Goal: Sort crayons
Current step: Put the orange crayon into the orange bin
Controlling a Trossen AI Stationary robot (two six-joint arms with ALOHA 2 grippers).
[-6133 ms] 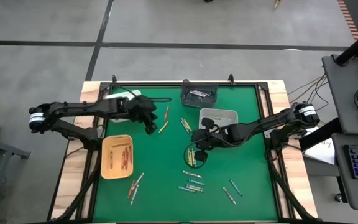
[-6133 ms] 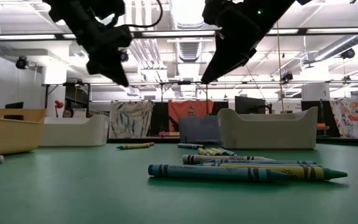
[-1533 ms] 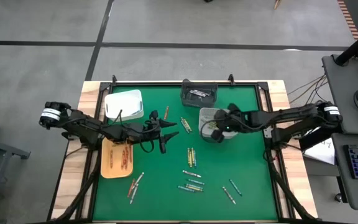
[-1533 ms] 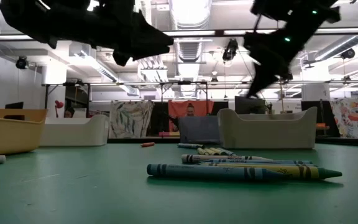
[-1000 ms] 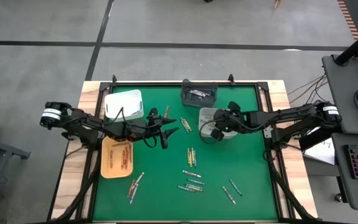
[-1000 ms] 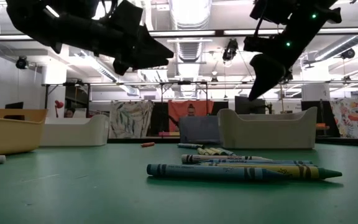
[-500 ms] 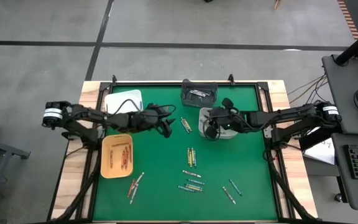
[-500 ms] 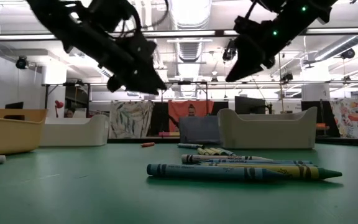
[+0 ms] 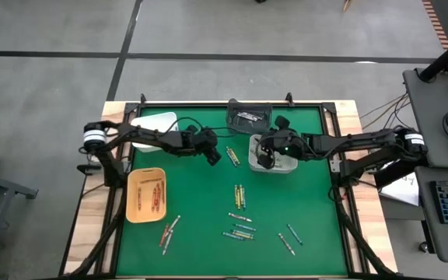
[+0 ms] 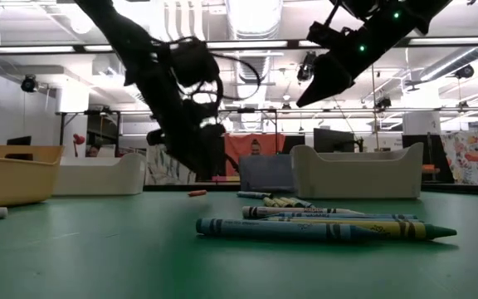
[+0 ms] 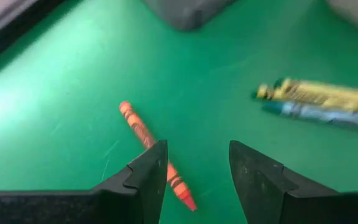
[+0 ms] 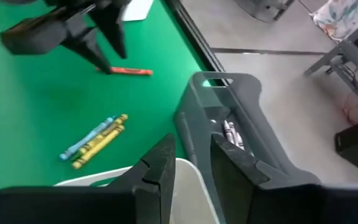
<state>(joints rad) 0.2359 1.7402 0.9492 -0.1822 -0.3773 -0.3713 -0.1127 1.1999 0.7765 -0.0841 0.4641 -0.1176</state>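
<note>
Left gripper (image 11: 194, 171): fingers apart, nothing between them, tips low over the green counter (image 9: 201, 225) straddling the near end of a red-orange crayon (image 11: 154, 155) that lies flat. In the high view this gripper (image 9: 211, 155) sits toward the far side of the mat, just beside the yellow and blue crayon pair (image 9: 232, 156). Half a second ago it hung a little farther from the middle; it has since moved slightly toward the middle and dropped, and in the low view (image 10: 197, 162) it now reaches almost to the mat.

Right gripper (image 12: 191, 165): fingers slightly apart, holding nothing, poised over the rim of the white tray (image 9: 282, 166). In the high view (image 9: 261, 155) it has shifted slightly toward the far side compared with a second ago. The dark grey bin (image 12: 241, 137) lies just beyond it, with grey-white crayons (image 12: 230, 132) inside.

Crayons: loose ones remain scattered on the near half of the counter, unchanged, with a yellow cluster (image 9: 239, 196) mid-mat, a blue and yellow group (image 9: 241, 229) nearer, and two red-orange and white ones (image 9: 169, 229) by the tan tray (image 9: 137, 210). That tray holds red-orange crayons (image 9: 155, 196). A second white tray (image 9: 155, 121) sits at the far left corner, partly under the left arm.
</note>
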